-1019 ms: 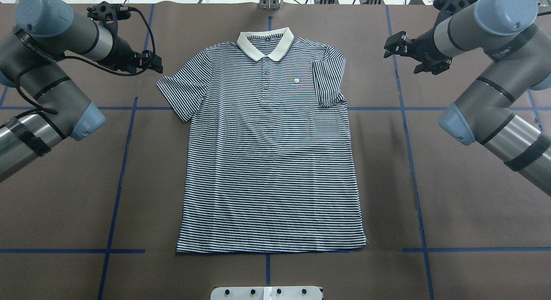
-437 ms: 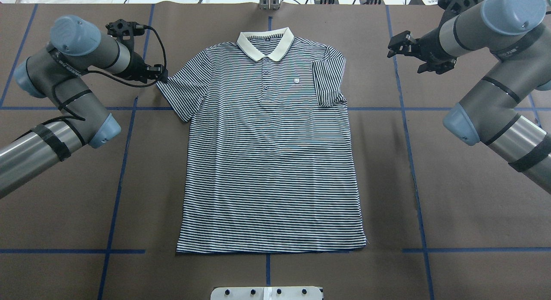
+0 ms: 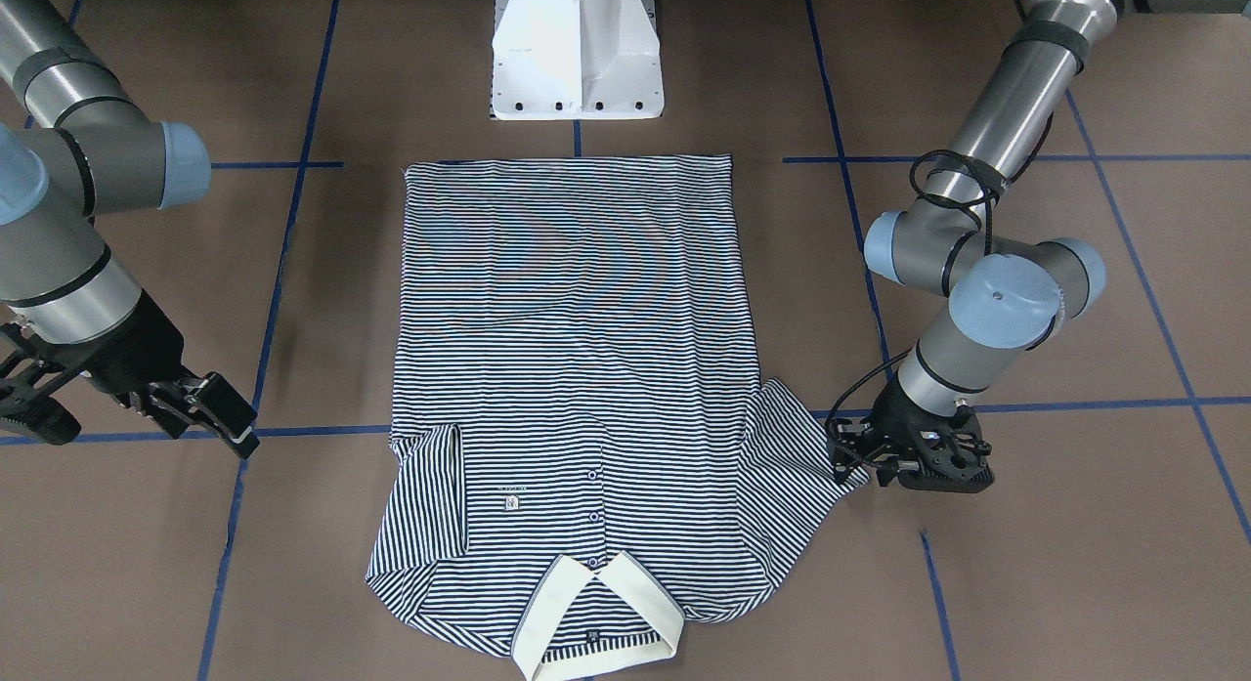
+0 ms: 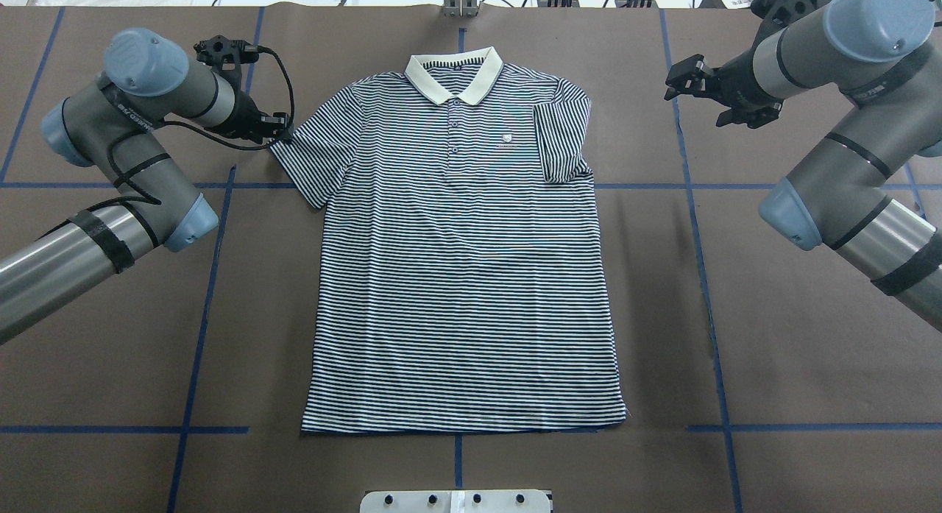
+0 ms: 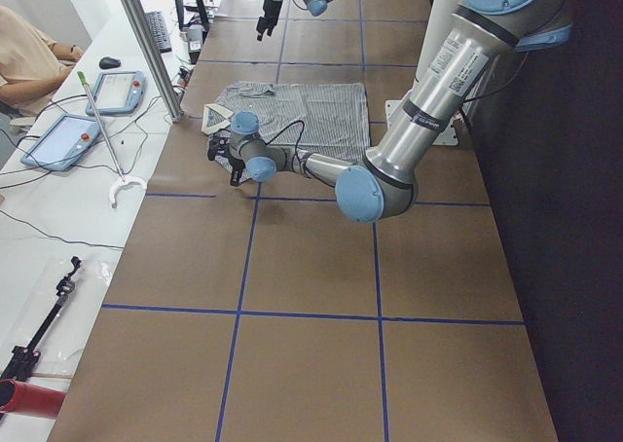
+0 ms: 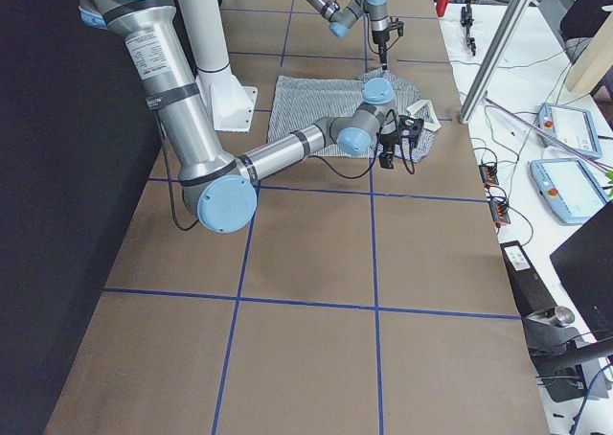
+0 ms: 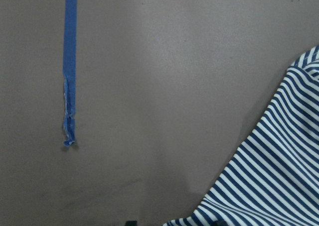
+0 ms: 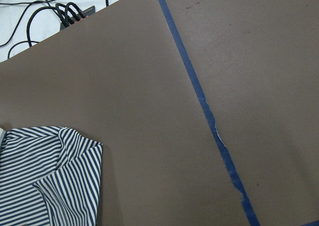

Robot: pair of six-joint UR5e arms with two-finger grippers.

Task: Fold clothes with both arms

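Brown paper-covered table [image 4: 110,366], blue tape grid [image 4: 199,336]. Navy-and-white striped polo shirt [image 4: 460,277] flat at centre, collar far from robot, one sleeve already folded in. Black left gripper [image 4: 280,130] has swung in to outspread sleeve [image 4: 309,163] tip; still open, not yet pinching; cannot tell whether closing. Black right gripper [image 4: 681,86] spread, empty, well apart. Sleeve grasp likely next.

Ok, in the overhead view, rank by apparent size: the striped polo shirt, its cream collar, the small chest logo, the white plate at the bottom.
1. Navy-and-white striped polo shirt.
2. Plain cream collar and white plate: alike; the plate is cropped, so unranked.
3. Small chest logo.
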